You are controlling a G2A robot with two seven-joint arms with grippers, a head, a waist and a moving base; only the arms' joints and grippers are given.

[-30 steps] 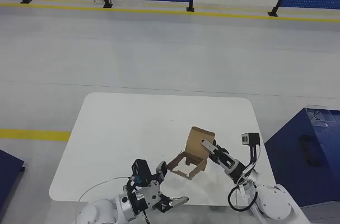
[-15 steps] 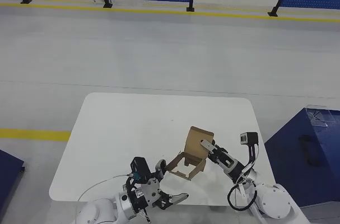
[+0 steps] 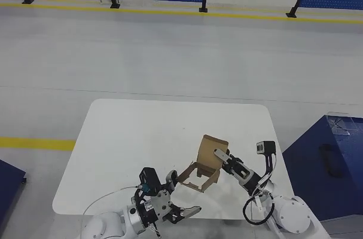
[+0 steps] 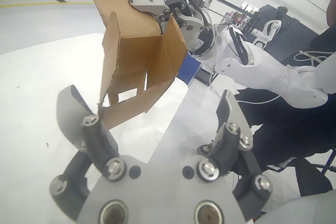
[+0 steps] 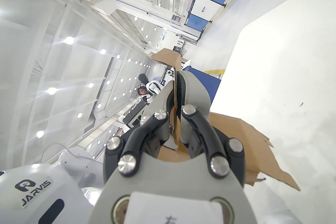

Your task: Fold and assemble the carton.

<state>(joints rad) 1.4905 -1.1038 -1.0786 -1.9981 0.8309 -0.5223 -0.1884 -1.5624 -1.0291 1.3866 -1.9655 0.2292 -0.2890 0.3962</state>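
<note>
At the worktop's (image 3: 139, 137) four o'clock, our right end effector (image 5: 176, 83) clamps the carton (image 3: 208, 160); our spread left end effector (image 4: 147, 97) should fold flaps squarely.

light: bright, even | source: ceiling lamps (image 5: 69, 40), flaring | shadows: soft on table (image 3: 127, 137) | edges: bowed

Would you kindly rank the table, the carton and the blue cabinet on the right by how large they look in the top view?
1. table, by far the largest.
2. blue cabinet, though the picture's edge cuts part of it off.
3. carton, clearly the smallest.
</note>
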